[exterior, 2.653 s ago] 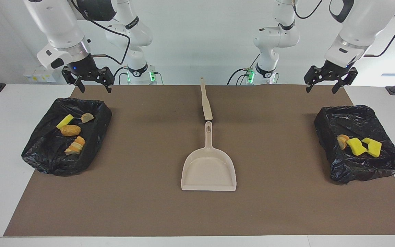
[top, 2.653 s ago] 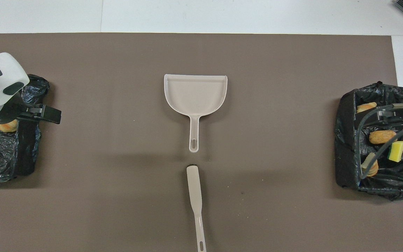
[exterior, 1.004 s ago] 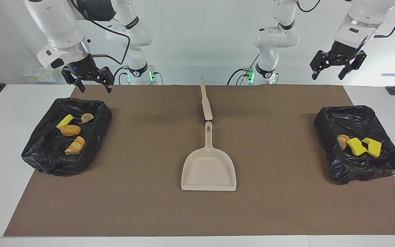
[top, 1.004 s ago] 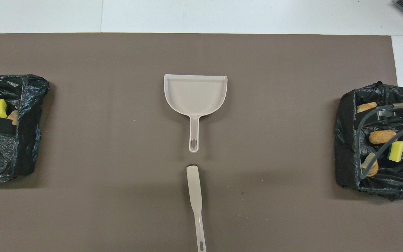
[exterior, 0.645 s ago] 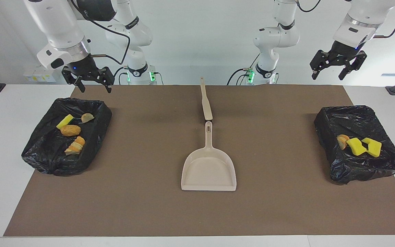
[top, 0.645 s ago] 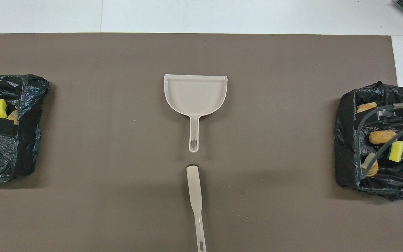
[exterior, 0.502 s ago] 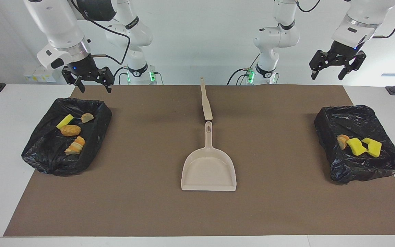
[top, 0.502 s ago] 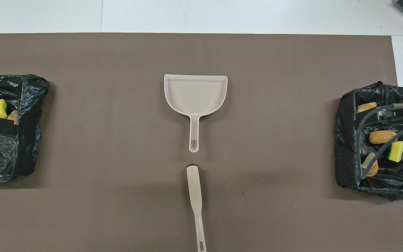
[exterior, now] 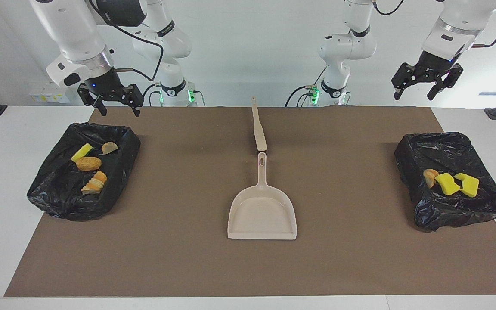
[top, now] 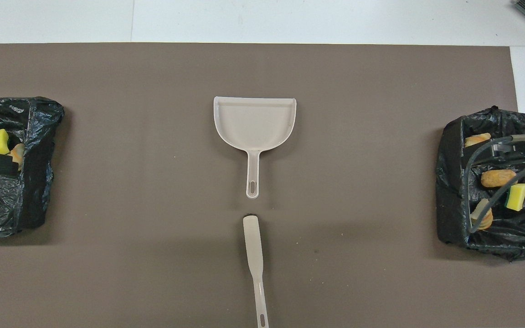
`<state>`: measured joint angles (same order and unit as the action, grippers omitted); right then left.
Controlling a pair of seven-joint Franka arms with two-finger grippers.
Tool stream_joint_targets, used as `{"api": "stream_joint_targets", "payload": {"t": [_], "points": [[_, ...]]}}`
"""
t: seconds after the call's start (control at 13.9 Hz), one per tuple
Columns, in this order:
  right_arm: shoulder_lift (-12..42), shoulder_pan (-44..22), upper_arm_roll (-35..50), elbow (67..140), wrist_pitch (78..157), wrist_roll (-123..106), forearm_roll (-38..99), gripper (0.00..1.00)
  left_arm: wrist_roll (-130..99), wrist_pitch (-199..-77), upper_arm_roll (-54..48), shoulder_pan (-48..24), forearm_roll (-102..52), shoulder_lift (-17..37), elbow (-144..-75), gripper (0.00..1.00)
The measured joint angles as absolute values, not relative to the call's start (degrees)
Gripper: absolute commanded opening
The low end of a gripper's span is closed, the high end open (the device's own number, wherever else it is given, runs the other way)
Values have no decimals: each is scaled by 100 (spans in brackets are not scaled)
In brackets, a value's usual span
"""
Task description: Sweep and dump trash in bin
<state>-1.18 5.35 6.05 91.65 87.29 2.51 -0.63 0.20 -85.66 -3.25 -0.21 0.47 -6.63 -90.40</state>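
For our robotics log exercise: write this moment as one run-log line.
trash: in both bins | dustpan: empty, mid-mat | left gripper: open, raised | right gripper: open, raised

Two white Franka arms hang raised at the top of the facing view, both wrists angled downward. The right gripper (exterior: 109,103), at the upper left of the frame, hovers high with its black fingers spread apart and pointing down. The left gripper (exterior: 424,84), at the upper right of the frame, sits higher in the air, its fingers likewise apart and empty. Neither gripper holds anything.
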Motion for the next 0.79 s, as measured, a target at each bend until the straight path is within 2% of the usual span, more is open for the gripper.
{"api": "stream_joint_targets", "payload": {"t": [0.79], "points": [[-118, 535, 605, 9165, 8729, 251, -63, 100, -131, -8591, -326, -20, 47, -663, -9040, 100]]}}
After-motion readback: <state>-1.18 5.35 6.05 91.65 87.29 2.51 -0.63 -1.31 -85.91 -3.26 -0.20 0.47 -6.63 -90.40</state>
